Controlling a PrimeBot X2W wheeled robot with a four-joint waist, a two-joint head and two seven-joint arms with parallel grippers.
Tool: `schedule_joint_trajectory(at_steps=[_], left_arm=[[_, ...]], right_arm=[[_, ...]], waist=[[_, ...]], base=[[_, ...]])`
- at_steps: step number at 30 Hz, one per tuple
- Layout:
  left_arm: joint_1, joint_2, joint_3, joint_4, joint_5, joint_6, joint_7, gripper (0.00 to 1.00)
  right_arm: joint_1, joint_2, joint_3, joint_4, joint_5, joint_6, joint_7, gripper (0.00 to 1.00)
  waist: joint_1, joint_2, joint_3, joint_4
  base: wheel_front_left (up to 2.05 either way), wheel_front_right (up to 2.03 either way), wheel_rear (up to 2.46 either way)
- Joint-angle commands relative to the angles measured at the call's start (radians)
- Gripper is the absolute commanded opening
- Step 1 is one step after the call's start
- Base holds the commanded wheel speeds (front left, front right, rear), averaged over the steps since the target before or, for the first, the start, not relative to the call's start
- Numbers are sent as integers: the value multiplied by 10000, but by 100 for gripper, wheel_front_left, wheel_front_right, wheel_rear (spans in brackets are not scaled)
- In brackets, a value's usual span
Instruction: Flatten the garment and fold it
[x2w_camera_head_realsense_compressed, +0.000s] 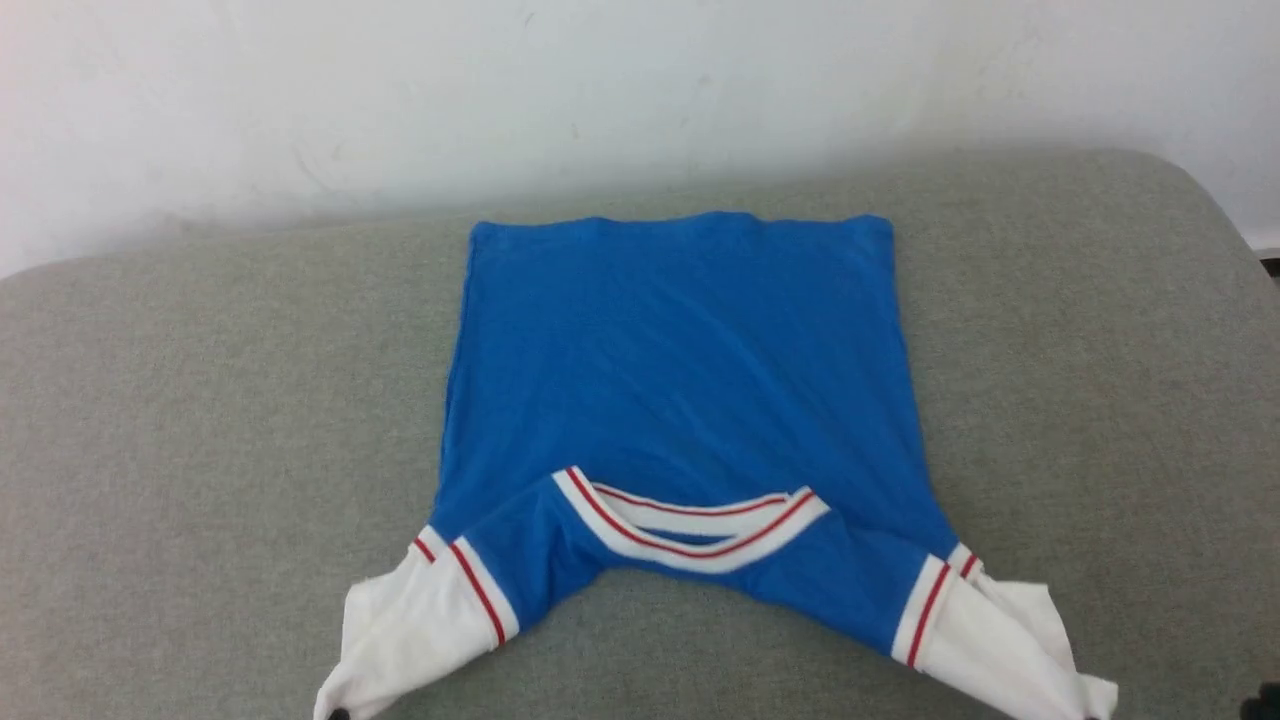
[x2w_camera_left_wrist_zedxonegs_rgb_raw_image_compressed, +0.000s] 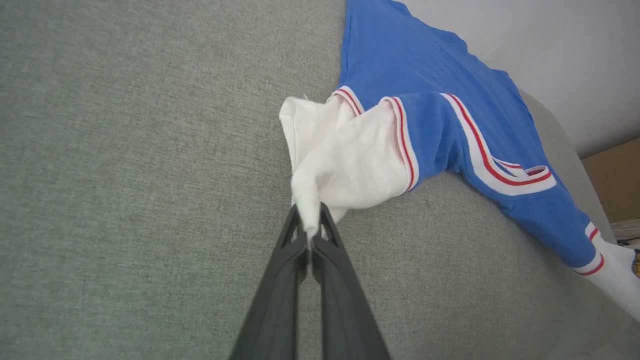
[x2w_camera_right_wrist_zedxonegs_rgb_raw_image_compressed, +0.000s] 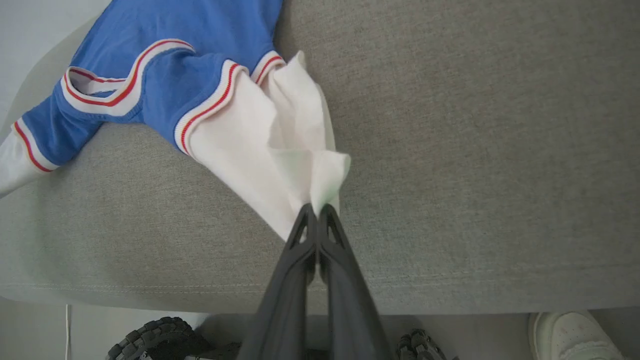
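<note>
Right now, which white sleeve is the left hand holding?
The sleeve at the head view's lower left, its tip pinched in the shut left hand; the right hand pinches the other sleeve.

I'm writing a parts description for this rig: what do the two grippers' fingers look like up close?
The left gripper and the right gripper look alike: two long, matte dark-grey fingers, broad at the base and tapering to slim tips, with a triangular cut-out just behind each tip. Surfaces look plain, unmarked.
</note>
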Motion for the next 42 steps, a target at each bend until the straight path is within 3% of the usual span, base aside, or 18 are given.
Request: schedule_joint_trajectory(at_steps=[1,8,9,10,13,17,22,25,30,34,42], left_arm=[[221,126,70,4,-46,120,52,0],[476,366,333,-263,17,382,36,0],[433,356,344,-333,10,380,28,0],[381,338,346,-402,4,370,18,0],[212,318,287,-597,35,346,43,0],[-31,374,221,-921,240,419,59,0],[-508,416,73,-1431,497,499,175,0],[-846,479,-55,-1725,706,524,281,0],[-1440,487,-191,-2149,997,568,363,0],[-2012,367,-456,-2235,1169,457,433,0],[-3013,55,-955,-2351,1615,306,423,0]], right_arm=[[214,-28,-189,35,-36,-7,139,0],[297,132,-507,-6,-342,-7,192,0],[210,217,-524,0,-398,-7,136,27],[110,317,-549,16,-430,-7,92,100],[-263,451,-632,-88,-546,-7,144,100],[-1334,54,-980,-864,-658,-7,133,100],[-3953,-494,-1511,-1828,-963,-7,306,100],[-5861,-1085,-1157,-1874,-1282,-7,741,100],[-9195,-1128,-704,-442,-1468,-7,1470,100],[-11276,-467,-950,1559,-2023,-7,1991,100],[-12906,-590,-892,4242,-4111,-7,2616,100]], waist=[[1,-1,10,-22],[1,-1,100,-10],[1,-1,109,0],[1,-1,111,13],[1,-1,119,71],[1,-1,320,157],[1,-1,871,324],[1,-1,1374,496],[1,-1,2206,828],[1,-1,2904,1219],[1,-1,4302,2106]], base=[[0,0,0],[0,0,0],[0,0,0],[0,0,0],[0,0,0],[0,0,0],[0,0,0],[0,0,0],[0,0,0],[0,0,0],[0,0,0]])
